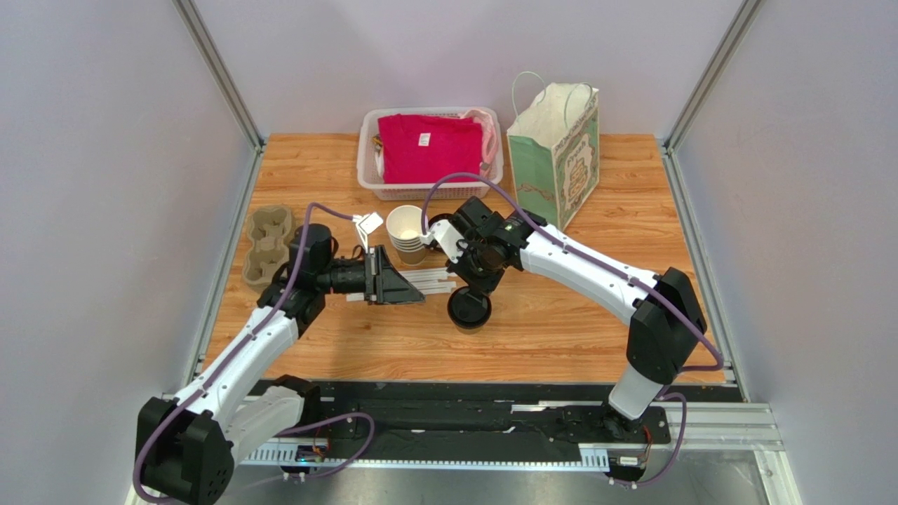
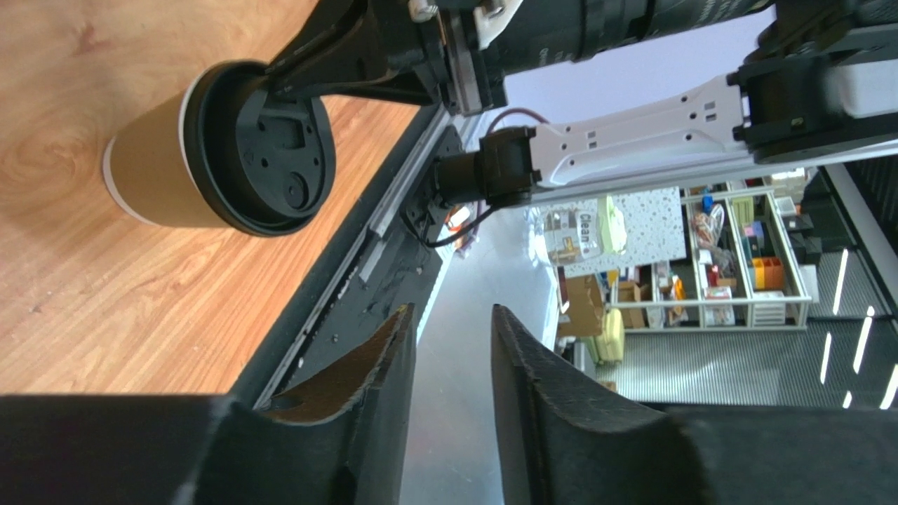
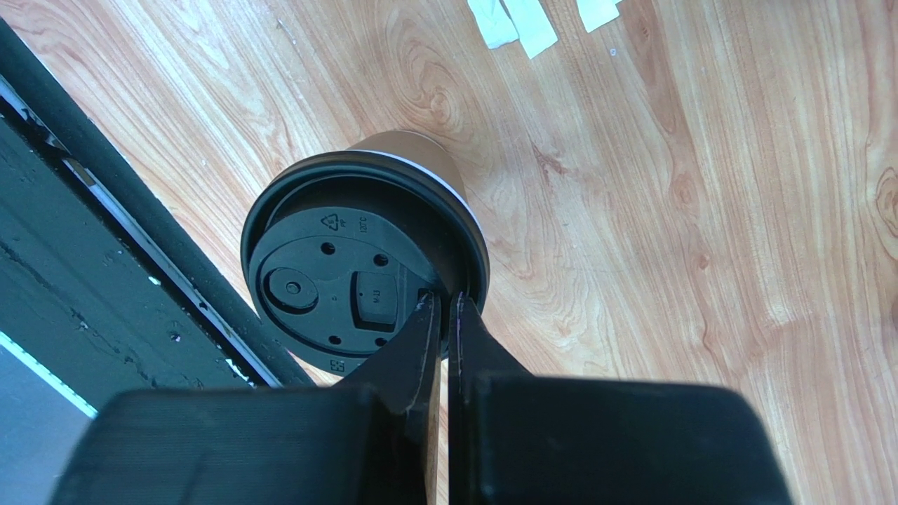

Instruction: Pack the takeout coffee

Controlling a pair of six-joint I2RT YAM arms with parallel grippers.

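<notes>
Two arms reach in over the wooden surface (image 1: 590, 316), and the takeout coffee (image 1: 469, 308) stands upright on it near the middle, toward the near edge, its black lid (image 3: 337, 274) seated on the tan cup. The right hand (image 3: 445, 300) hangs directly above the coffee with its fingers drawn together, nothing between them, and their tips sit against the rim of the lid. The left hand (image 2: 453, 316) lies just to the left of the cup, turned on its side and pointing toward it, with its jaws partly apart and empty, not touching the cup. Behind the coffee is a stack of paper cups (image 1: 406, 231), and white strips (image 1: 437, 279) lie flat between the two hands. A cardboard cup carrier (image 1: 266, 244) sits at the left edge, while a basket (image 1: 369, 168) holding pink cloth (image 1: 427, 147) and a green gift bag (image 1: 555, 153) stand at the back.
</notes>
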